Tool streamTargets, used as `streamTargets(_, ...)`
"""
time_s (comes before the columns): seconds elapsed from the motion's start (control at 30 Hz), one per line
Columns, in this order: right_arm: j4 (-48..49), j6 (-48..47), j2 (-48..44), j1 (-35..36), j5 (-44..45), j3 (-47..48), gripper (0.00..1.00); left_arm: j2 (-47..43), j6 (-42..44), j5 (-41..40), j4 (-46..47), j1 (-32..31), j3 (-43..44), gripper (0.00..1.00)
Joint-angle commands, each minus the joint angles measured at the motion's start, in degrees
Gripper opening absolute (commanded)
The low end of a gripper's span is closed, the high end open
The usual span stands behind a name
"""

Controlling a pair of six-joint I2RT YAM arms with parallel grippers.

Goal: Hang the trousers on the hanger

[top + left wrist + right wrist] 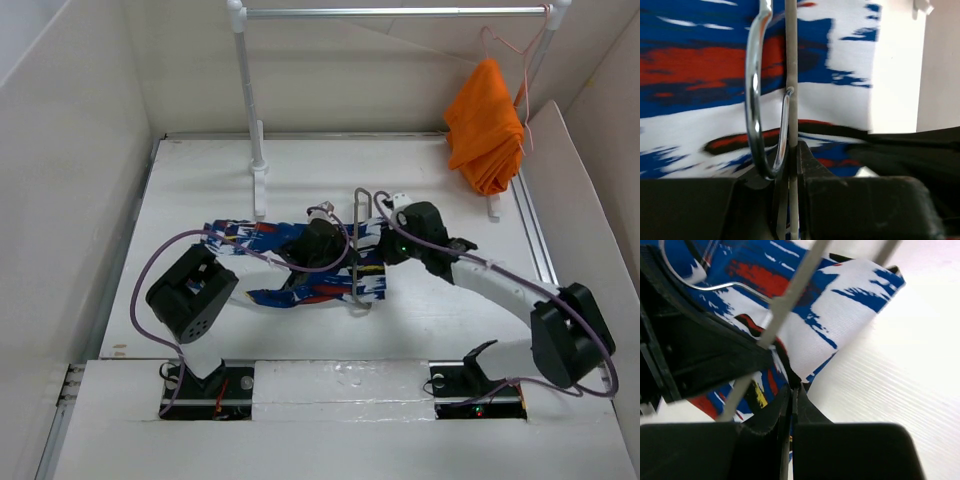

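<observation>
Clamping the hanger [357,210] by its bar in shut left fingers [850,205], nipping the trousers [235,237], spread on the desk [190,180] under it, in closed right fingers [850,450], likely best drawing cloth through slowly, bar kept steady.

The bench [200,180] is white and flat. Tall white walls stand around it: one on the left [70,150], one at the back [350,70] and one on the right [590,200]. A shiny bar [400,12] runs across the top at the back. A white post [245,90] holds up its left end and stands on the bench. An orange cloth [485,125] hangs from the right end of the bar on a thin pink wire hanger [505,45]. A grey metal strip [535,230] runs along the bench's right edge. The light is bright and soft.
</observation>
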Motion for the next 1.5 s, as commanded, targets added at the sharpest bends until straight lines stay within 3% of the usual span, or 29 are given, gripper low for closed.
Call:
streamTargets(0.0,-4.0,-3.0,-7.0,-5.5,-2.4,2.5,0.00,-1.1,3.3,-4.9,-5.4,2.0,-1.0,0.00)
streamTargets(0.17,-9.8,-7.4,-13.5,-14.3,-2.9,0.7,0.00,-2.2,6.4,-6.8,-7.2,3.2,-1.0,0.00)
streamTargets(0.2,-9.9,-8.1,-15.3,-18.8,-4.7,0.2,0.00,-2.3,7.7,-7.1,-8.1,3.2,-1.0,0.00)
streamTargets(0.3,-11.4,-11.9,-16.1,-27.6,-9.2,0.0,0.00,-3.0,9.5,-7.7,-9.2,3.2,-1.3,0.00)
streamTargets(0.43,-12.1,-13.7,-14.3,-32.8,-12.3,1.3,0.00,-3.8,10.2,-8.6,-11.1,3.2,-2.1,0.00)
streamTargets(0.87,-4.4,-13.4,-5.2,-36.7,-16.4,1.5,0.00,-8.3,15.5,-10.4,-20.1,3.7,2.3,0.00)
streamTargets(1.13,-3.5,-14.9,1.1,-36.7,-16.6,2.3,0.00,-10.6,13.8,-14.0,-27.1,0.2,6.8,0.00)
streamTargets(1.47,-0.9,-12.7,5.2,-32.1,-14.6,-0.5,0.00,-12.1,12.2,-20.4,-30.6,-3.4,16.1,0.00)
